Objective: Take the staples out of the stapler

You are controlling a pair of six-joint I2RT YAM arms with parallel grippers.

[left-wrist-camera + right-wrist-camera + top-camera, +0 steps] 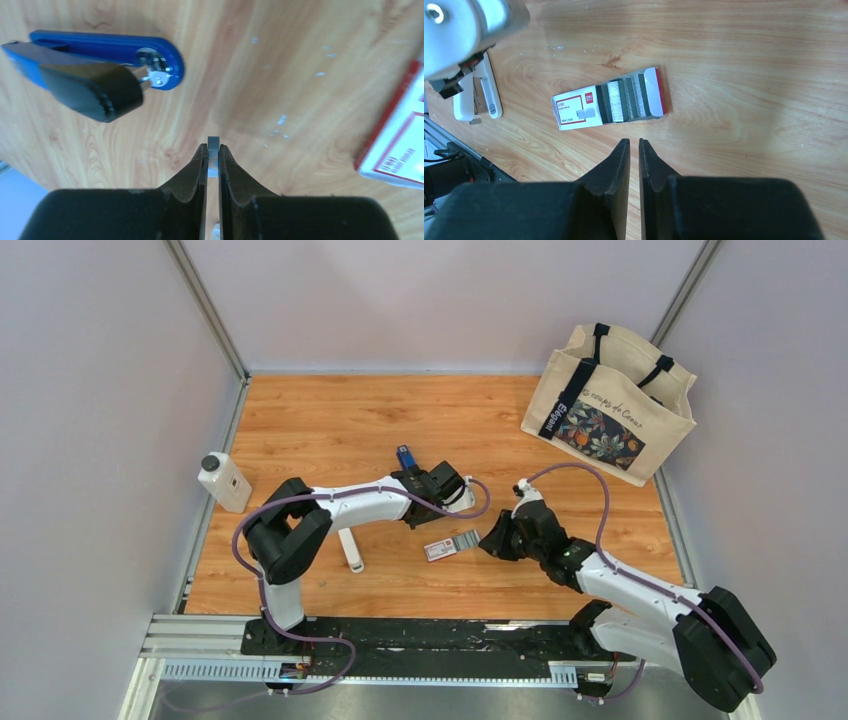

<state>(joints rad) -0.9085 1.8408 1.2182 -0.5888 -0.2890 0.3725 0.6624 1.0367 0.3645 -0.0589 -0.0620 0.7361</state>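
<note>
1. Stapler location: the small narrow blue stapler with black parts (107, 50) lies on the light wooden surface (330, 420), toward the middle. Its upper arm is swung up off the blue base.
2. Left pincer (213, 147): the jaws are closed on a short grey metal staple strip (213, 159), which stands between the fingertips and pokes just past them. The pincer hangs near the stapler without touching it.
3. Right pincer (634, 142): the jaws are drawn together to a thin slit with nothing between them. It points down at the surface just beside the box in item 4.
4. Red-and-white cardboard staple box (574, 107): it lies flat and open at one end, with grey staple rows (613, 100) showing inside. It rests between the two pincers.
5. White stapler: it lies on the surface beside the left arm.
6. White bottle with a dark cap (224, 482): it stands at the left edge.
7. Beige canvas tote bag (610, 405): it stands at the far right corner.
</note>
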